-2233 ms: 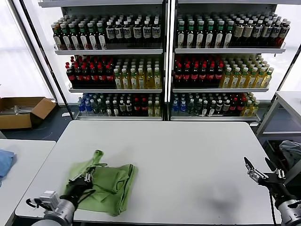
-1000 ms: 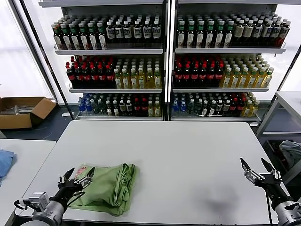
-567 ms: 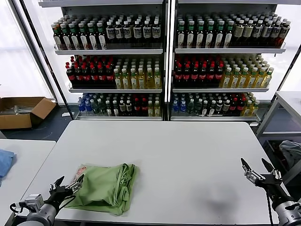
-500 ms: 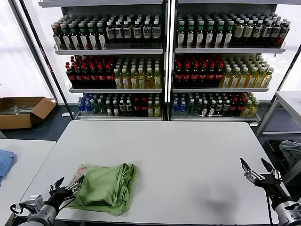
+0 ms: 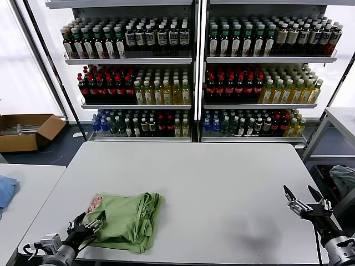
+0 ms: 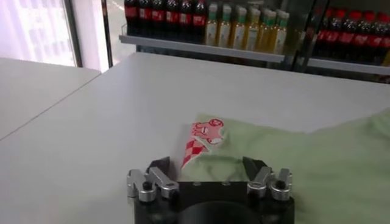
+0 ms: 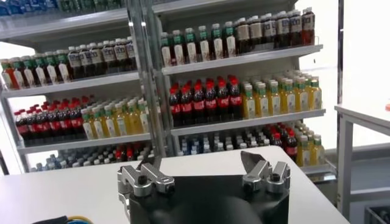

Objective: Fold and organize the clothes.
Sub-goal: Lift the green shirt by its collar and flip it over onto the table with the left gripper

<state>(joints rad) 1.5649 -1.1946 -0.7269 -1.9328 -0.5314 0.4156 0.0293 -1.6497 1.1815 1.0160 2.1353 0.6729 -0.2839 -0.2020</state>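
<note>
A light green shirt (image 5: 127,219) lies folded on the white table (image 5: 211,183) near its front left corner, with a red-and-white round print (image 5: 94,204) at its left end. In the left wrist view the shirt (image 6: 304,158) and print (image 6: 206,133) lie just ahead of the fingers. My left gripper (image 5: 87,223) is open and empty at the shirt's front left edge; it also shows in its wrist view (image 6: 207,167). My right gripper (image 5: 299,197) is open and empty, parked at the table's front right corner, and shows in its wrist view (image 7: 201,159).
Shelves of bottles (image 5: 194,72) stand behind the table. A second table (image 5: 22,188) on the left carries a light blue cloth (image 5: 5,191). A cardboard box (image 5: 25,130) sits on the floor at left. A grey cart (image 5: 335,133) stands at right.
My left gripper let go of the shirt, which now lies flat and folded. The gripper drew back toward the front left edge, then shifted slightly right. The right arm barely moved.
</note>
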